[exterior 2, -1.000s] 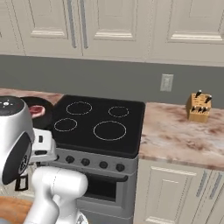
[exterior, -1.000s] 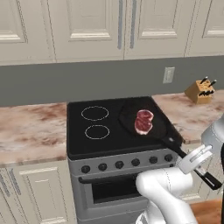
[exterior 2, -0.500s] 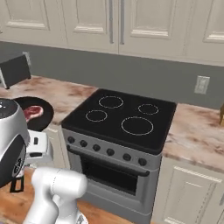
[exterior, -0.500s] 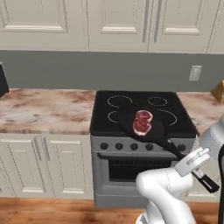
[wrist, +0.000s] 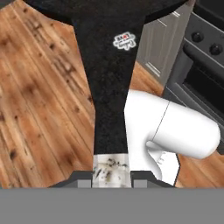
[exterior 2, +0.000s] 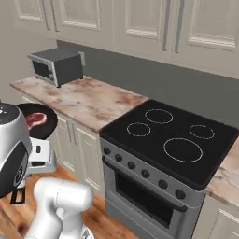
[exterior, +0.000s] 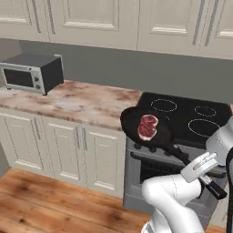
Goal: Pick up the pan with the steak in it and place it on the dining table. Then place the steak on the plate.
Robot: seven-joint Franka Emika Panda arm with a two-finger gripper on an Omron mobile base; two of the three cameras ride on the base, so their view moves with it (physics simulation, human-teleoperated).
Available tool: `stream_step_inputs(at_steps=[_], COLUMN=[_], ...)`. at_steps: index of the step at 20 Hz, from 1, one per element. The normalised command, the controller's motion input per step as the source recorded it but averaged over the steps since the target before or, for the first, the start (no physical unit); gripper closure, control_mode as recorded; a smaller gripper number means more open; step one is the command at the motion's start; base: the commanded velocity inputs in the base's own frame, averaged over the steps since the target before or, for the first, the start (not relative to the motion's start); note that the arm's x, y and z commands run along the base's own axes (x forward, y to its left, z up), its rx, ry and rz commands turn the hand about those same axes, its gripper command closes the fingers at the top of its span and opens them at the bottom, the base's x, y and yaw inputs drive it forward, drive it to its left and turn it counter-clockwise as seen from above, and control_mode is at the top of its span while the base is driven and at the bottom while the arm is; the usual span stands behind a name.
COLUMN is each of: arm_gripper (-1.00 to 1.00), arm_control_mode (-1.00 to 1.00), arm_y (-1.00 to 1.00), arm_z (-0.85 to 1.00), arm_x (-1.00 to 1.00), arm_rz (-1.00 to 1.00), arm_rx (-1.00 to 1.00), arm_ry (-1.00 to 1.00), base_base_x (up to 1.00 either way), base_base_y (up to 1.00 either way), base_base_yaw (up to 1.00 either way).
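Since the earlier frames the base has been driving leftward, so the whole scene is sliding right across both base views and a toaster oven is coming into sight; the pan with the steak is staying in the grip throughout.

From the left base view, the pan [exterior: 145,128] is hanging in the air in front of the counter [exterior: 77,101], overlapping the counter's front edge and the front left corner of the stove [exterior: 191,119]. The steak [exterior: 148,126] is lying flat in the middle of the pan. The long handle is running down and right into the gripper [exterior: 205,167], which is clenched on it; the handle's tip is sticking out past the hand. The toaster oven [exterior: 32,73] is sitting at the counter's far left end, its left side cut off by the frame. Wooden floor [exterior: 54,200] is lying open below the cabinets.

From the right base view, the pan [exterior 2: 42,122] is showing at the left edge, partly hidden behind the robot's own body, with the steak [exterior 2: 35,119] half covered. The stove [exterior 2: 172,140] is standing well apart to the right.

From the hand view, the pan's handle [wrist: 109,87] is running up the middle from between the shut jaws. A small white label [wrist: 124,41] with red marks is sitting on the handle; its writing is too small to read. The pan's bowl is cut off at the top edge.
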Motion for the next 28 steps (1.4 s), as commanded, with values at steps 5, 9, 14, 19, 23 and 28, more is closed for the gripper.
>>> stream_step_inputs(at_steps=[5,9,14,19,23,28], arm_gripper=[1.00,1.00,1.00,1.00,1.00,1.00], arm_control_mode=[1.00,1.00,1.00,1.00,1.00,1.00], arm_y=[0.00,0.00,0.00,0.00,0.00,0.00], arm_z=[0.00,0.00,0.00,0.00,0.00,0.00], arm_x=[0.00,0.00,0.00,0.00,0.00,0.00], arm_rz=[0.00,0.00,0.00,0.00,0.00,0.00], arm_rx=[0.00,0.00,0.00,0.00,0.00,0.00], arm_ry=[0.00,0.00,0.00,0.00,0.00,0.00], base_base_x=[-0.05,-0.05,-0.03,-0.03,-0.03,-0.03], base_base_y=[0.00,0.00,0.00,0.00,0.00,0.00], base_base_yaw=[0.50,0.50,0.50,0.50,0.50,0.50])
